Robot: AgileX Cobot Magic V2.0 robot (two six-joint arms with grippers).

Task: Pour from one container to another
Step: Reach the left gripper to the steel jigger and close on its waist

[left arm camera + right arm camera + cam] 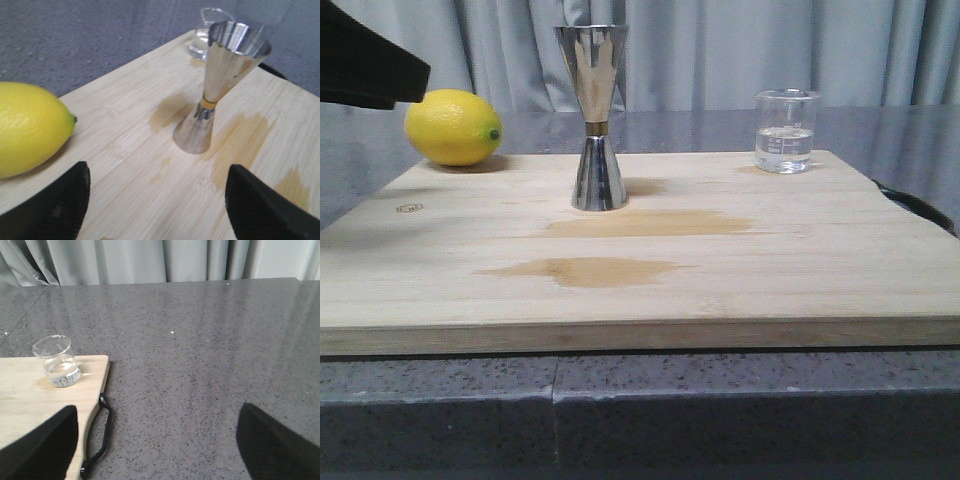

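Two grippers are in play, and neither has anything between its fingers. The left gripper (155, 200) shows in its wrist view as two dark ridged pads spread wide, with bare wood between them; in the front view only a black part of that arm shows, above the lemon (453, 127). The right gripper (157, 445) is likewise spread wide, hanging over the dark speckled countertop (210, 350) just off the handle end of the cutting board (720, 290).

Taking the steel jigger (595, 120) as the landmark: it stands upright on the board's far half, near the middle of its width, wide mouth up, with a brass-coloured band at its narrow waist. The left gripper's pads sit nearer than the jigger and clear of it, the jigger showing between and beyond them. The lemon lies on its side well to the left of the jigger, at the board's far left corner, close by the left pad in the wrist view.

The glass beaker (786, 131) stands upright well to the right of the jigger, near the board's far right corner, apart from both grippers. It has white printed marks and holds clear liquid in about its lower half. In the left wrist view it peeks out behind the jigger's rim.

Several damp-looking darker patches (610, 268) mark the wood just in front of the jigger and beside its foot. A black handle (97, 440) runs along the board's edge beyond the beaker. Grey curtains (740, 50) hang behind the jigger.
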